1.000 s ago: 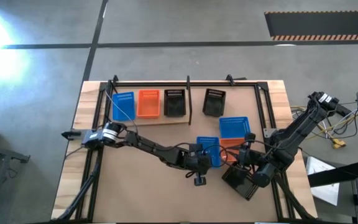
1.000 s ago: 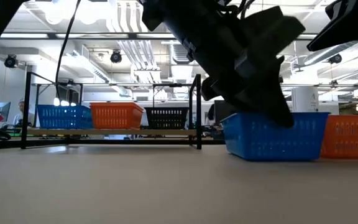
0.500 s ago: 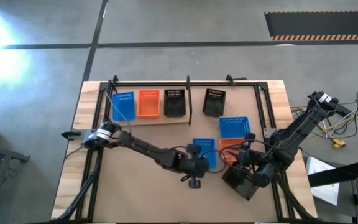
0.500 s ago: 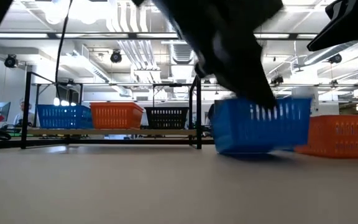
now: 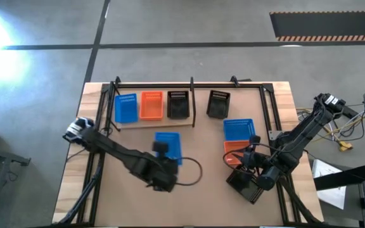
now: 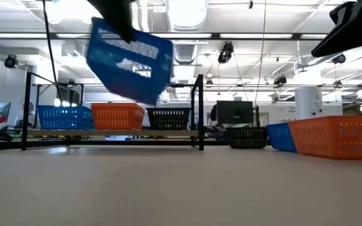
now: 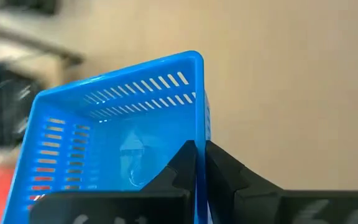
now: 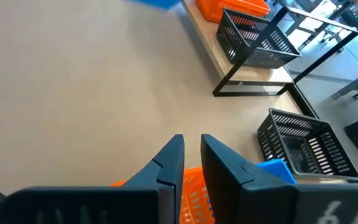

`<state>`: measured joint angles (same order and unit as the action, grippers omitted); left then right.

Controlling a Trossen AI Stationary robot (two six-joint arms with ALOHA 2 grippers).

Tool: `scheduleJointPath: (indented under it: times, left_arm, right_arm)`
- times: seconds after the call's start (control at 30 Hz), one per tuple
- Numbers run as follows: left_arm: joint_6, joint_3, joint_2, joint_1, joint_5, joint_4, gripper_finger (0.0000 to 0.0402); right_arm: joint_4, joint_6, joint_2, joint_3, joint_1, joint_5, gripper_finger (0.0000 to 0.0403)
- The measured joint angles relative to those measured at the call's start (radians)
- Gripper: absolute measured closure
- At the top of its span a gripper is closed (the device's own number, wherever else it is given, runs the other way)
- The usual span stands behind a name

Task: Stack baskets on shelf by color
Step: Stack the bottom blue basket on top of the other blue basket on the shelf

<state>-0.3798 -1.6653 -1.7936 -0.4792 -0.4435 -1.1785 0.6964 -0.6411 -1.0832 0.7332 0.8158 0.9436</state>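
The pale shelf at the far left carries a blue, an orange and a black basket side by side. My left gripper is shut on another blue basket, held in the air in front of the shelf. That basket also shows in the low view. My right gripper is at the right, over an orange basket that rests on the table, with its fingers nearly shut in the air. My left gripper pinches one slotted side wall of the blue basket, one finger inside and one outside. The fingers lie along that wall. The basket is lifted clear and hangs tilted. My right gripper has nothing between its two fingers, which slant down from above. The basket stands on the table.
A black basket stands on the table right of the shelf, and a blue one beyond the orange one. Another black basket lies under my right arm. Black rods frame the shelf. There is free room at the near left.
My left gripper has risen and gone toward the table's left and far edges with the blue basket. The basket stood on the table next to the orange one; now it is lifted clear, tipped, in front of the shelf.
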Motion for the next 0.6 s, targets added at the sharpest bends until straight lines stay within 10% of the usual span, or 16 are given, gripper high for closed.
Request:
scheduleJointPath:
  times: [0.6]
  left_arm:
    - [0.151, 0.662, 0.726, 0.215, -0.236, -0.166, 0.0401]
  right_arm:
    - [-0.007, -0.003, 0.0, -0.005, 0.0, 0.001, 0.0355]
